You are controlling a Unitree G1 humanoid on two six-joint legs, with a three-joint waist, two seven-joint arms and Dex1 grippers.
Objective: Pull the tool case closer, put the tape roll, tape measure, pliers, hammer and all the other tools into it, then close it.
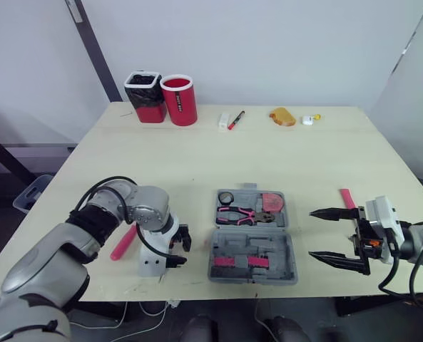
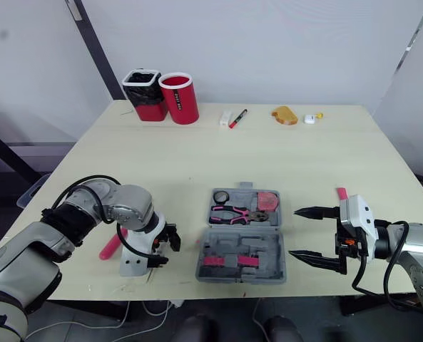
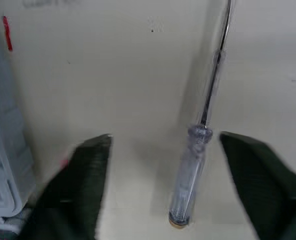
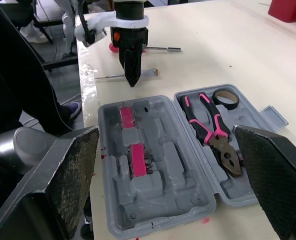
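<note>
Silver-grey rounded shells are covering both arms, with black bands at the joints. Black cables are looping past white wrist housings. The left gripper (image 1: 181, 249) and right gripper (image 1: 312, 234) are showing black tapered fingers (image 1: 332, 211).

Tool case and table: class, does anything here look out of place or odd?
Nothing is spilled or damaged. The tool case lies open holding the pliers and tape roll, but a clear-handled screwdriver lies loose on the table between the left gripper's open fingers, and a pink-handled tool lies beside that arm.

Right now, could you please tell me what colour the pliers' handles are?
The pliers have pink-and-black handles, clearest in the right wrist view.
</note>
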